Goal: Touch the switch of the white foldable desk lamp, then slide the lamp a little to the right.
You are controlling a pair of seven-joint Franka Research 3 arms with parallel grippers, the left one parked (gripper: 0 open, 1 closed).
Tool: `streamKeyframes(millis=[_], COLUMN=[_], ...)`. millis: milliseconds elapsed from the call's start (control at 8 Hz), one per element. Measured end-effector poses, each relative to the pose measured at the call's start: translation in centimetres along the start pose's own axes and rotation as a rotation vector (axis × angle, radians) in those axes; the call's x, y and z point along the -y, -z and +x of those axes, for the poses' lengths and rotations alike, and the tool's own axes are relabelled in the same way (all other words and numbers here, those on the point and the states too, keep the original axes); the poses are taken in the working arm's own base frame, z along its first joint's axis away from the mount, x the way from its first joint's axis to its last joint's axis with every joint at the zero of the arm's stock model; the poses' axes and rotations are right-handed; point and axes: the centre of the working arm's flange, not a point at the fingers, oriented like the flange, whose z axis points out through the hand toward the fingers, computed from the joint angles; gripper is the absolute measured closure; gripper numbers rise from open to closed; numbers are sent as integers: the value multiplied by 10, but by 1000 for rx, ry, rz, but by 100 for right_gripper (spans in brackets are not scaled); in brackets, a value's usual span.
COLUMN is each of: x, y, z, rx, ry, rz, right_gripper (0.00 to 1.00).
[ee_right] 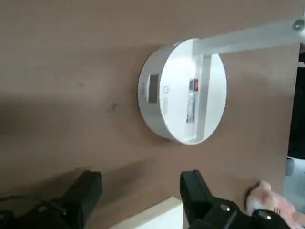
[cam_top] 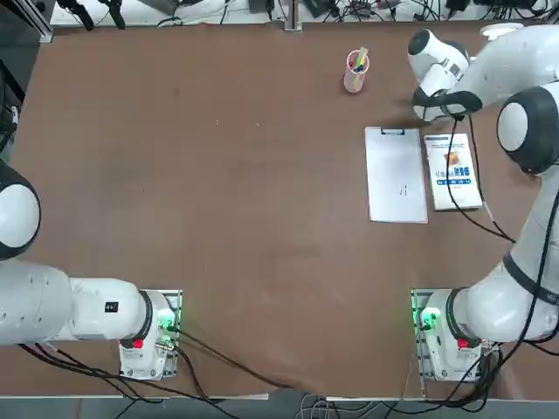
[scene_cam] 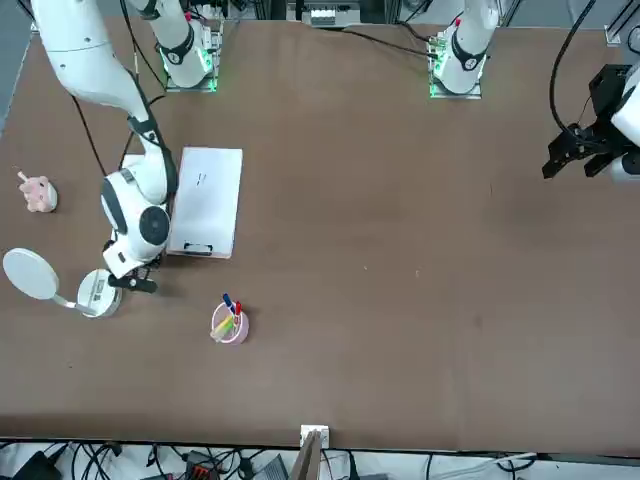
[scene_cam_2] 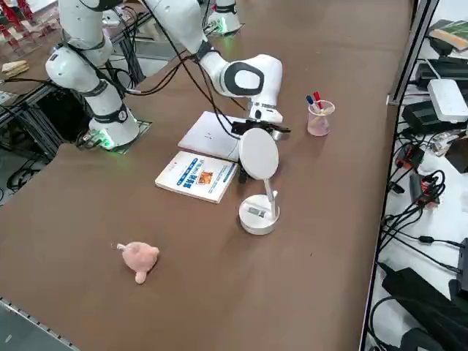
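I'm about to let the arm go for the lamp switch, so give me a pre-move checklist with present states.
Right gripper fingers apart: ok
Right gripper free of any held object: ok
Lamp base in the wrist camera's sight: ok
Lamp standing upright on its base: ok
Pen cup apart from the lamp: ok
Fingertip touching the switch: not ok, the gripper is off the base

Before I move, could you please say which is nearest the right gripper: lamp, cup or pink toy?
The white lamp, beside the right gripper; the pen cup and pink toy are farther.
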Motion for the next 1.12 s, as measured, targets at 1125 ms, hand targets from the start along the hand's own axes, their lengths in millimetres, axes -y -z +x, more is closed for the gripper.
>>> streamKeyframes(millis=[1125], x=[-23], y=[-23], z=[9], rx=[-113], ry=[-38], rz=[122], right_gripper=[0])
